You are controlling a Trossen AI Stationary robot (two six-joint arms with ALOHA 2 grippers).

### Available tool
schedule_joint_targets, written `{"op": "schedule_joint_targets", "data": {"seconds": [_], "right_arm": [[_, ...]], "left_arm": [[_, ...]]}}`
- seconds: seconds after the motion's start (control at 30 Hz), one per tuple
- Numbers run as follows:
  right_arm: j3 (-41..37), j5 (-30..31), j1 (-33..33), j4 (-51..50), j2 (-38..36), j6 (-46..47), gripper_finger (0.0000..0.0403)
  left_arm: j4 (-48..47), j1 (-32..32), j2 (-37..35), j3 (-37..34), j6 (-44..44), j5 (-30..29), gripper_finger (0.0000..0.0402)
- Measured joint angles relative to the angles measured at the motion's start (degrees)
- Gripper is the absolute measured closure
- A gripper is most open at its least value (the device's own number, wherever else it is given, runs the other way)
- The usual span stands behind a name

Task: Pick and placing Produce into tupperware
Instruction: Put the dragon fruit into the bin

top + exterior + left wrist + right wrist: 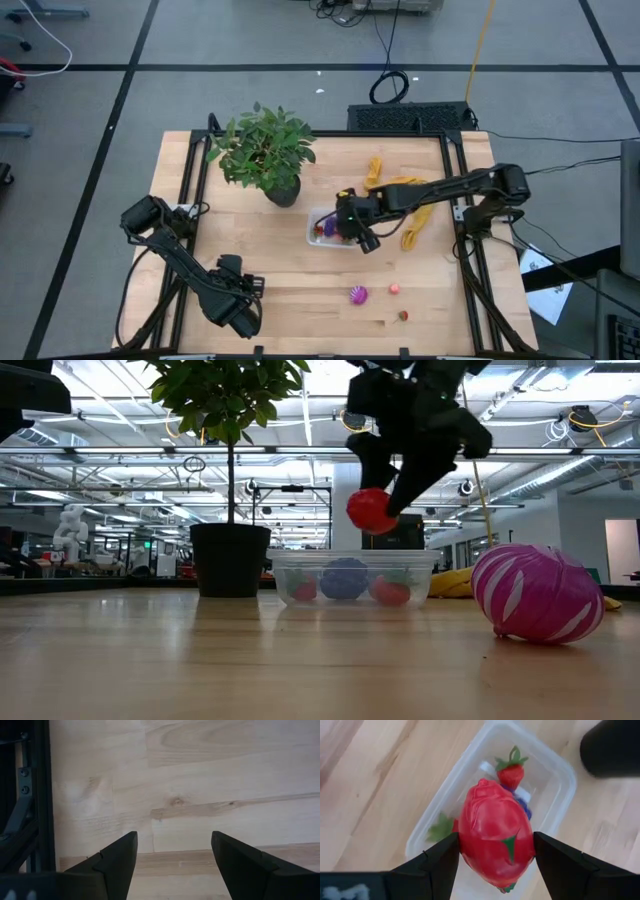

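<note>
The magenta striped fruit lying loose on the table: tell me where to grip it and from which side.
Grip the magenta striped fruit across its rounded middle, coming straight down from above. It lies on its side on bare wood, clear of the pink piece and small strawberry, so a top-down pinch probably fits. The right tool is busy holding a red fruit.
</note>
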Motion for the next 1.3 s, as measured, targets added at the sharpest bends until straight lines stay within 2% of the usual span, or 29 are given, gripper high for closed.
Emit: {"op": "schedule_joint_targets", "data": {"seconds": [0.27, 0.53, 0.83, 1.0, 1.3], "right_arm": [[4.4, -0.1, 0.0, 1.7, 4.8, -3.1, 0.0167], [4.5, -0.2, -0.3, 6.7, 5.6, -6.0, 0.0167], [4.5, -0.5, -0.7, 10.8, 5.8, -5.2, 0.0167], [4.5, -4.4, -0.7, 13.4, 7.9, -3.9, 0.0167], [4.5, -4.6, -1.1, 14.2, 8.6, -3.8, 0.0167]], "left_arm": [[0.0, 0.0, 0.0, 0.0, 0.3, -3.0, 0.0144], [0.0, 0.0, 0.0, 0.0, 0.3, -3.1, 0.0144], [0.0, 0.0, 0.0, 0.0, 0.7, -3.5, 0.0144], [0.0, 0.0, 0.0, 0.0, 1.6, -4.3, 0.0144], [0.0, 0.0, 0.0, 0.0, 2.3, -4.4, 0.0144]]}}
